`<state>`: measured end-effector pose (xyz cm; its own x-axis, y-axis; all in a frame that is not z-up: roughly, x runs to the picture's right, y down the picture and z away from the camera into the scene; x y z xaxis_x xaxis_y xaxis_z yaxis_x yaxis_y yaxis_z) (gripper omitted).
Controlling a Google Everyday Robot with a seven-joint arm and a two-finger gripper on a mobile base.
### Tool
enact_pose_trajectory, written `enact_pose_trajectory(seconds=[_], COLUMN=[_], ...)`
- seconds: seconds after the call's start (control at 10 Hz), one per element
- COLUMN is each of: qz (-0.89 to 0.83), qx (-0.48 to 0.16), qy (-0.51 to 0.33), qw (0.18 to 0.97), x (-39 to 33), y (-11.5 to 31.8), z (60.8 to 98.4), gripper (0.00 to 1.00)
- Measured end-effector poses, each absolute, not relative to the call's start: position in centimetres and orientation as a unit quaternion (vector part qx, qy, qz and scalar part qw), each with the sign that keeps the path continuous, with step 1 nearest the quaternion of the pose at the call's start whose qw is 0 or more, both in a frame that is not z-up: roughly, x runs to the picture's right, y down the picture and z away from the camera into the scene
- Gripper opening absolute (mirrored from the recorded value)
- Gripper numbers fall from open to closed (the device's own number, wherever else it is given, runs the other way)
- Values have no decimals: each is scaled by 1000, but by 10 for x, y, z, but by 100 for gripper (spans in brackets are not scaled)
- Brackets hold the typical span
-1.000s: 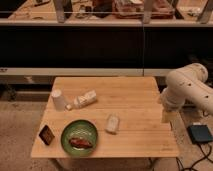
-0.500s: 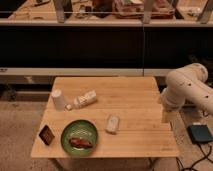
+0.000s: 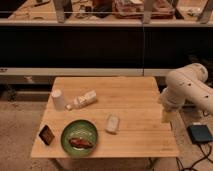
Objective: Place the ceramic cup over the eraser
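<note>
The ceramic cup is cream-white and stands at the left side of the wooden table. The eraser, a small dark block with a reddish-brown face, lies near the table's front left corner, well in front of the cup. My gripper hangs from the white arm at the table's right edge, far from both the cup and the eraser, and holds nothing that I can see.
A white capped bottle lies on its side just right of the cup. A green plate with reddish food sits right of the eraser. A pale oblong block lies mid-table. A dark flat box lies on the floor at right.
</note>
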<state>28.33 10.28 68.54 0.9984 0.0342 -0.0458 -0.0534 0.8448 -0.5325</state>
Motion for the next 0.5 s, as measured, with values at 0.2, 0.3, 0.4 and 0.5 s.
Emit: enact_pose_trajectory(seconds=[0.2,0.3,0.4,0.5], qz=[9,4,6,13], qx=[-250,-235,-217,-200], qy=[-58,-98,-150,-208], qw=[966,967,964,957], x=[217,182,144,106], y=[62,41,16,-9], z=[693,694,694,692], gripper=[65,65,65,65])
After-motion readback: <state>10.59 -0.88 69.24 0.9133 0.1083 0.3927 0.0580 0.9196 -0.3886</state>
